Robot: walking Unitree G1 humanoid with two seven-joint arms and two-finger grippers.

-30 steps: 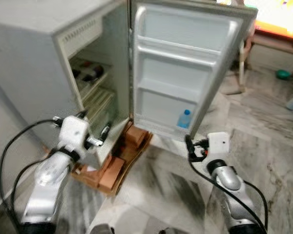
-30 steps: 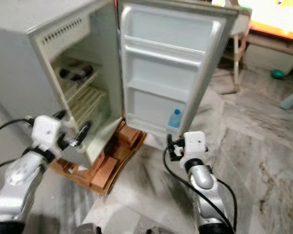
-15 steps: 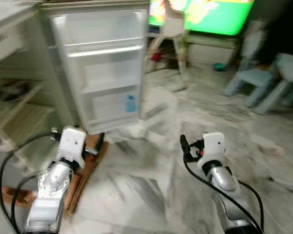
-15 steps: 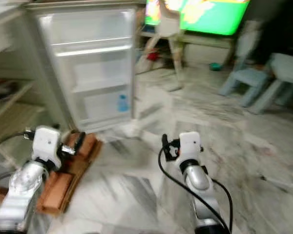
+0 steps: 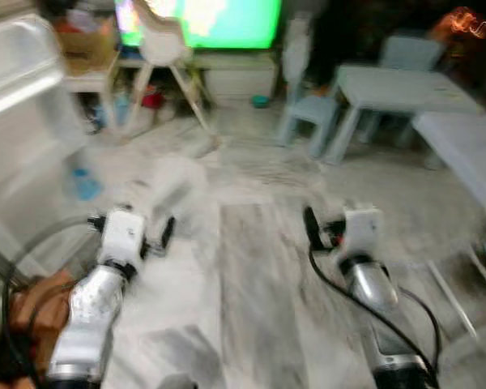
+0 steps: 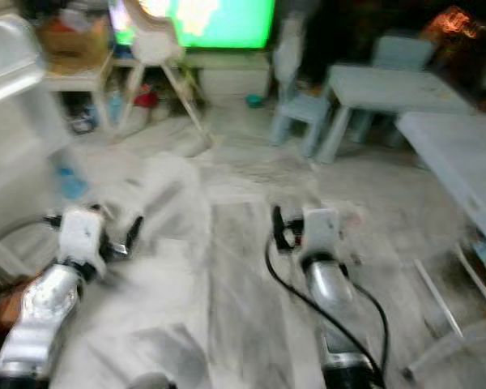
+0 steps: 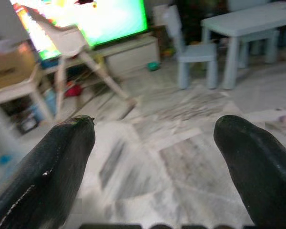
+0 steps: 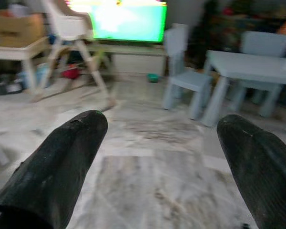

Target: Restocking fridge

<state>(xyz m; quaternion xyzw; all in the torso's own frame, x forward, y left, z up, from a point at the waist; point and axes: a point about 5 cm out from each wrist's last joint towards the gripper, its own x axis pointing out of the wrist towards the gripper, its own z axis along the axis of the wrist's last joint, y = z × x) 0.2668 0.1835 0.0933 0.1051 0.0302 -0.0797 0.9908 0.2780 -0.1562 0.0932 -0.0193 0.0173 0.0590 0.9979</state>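
The white fridge door [image 5: 16,73] stands at the far left edge, blurred. A small blue bottle [image 5: 85,185] sits low in its door shelf. My left gripper [image 7: 155,126] is held out in front over the marble floor, open, with nothing between its fingers [image 7: 62,157]. My right gripper [image 8: 162,119] is also held forward over the floor, open and empty. Both silver arms reach in from the bottom of the eye views, the left wrist [image 5: 121,235] and the right wrist [image 5: 360,231] at about the same height.
Orange bricks [image 5: 32,300] lie at the lower left. Ahead are a glowing green screen [image 5: 227,20], a white high chair [image 5: 166,49], a pale blue child's chair [image 5: 308,109] and table [image 5: 397,85]. A pale flat surface [image 5: 466,146] lies at right. Marble floor [image 5: 251,267] stretches between.
The camera has swung to the right, so the fridge has slid to the left edge and the room with screen and small furniture has come into view. Both arms hold the same pose.
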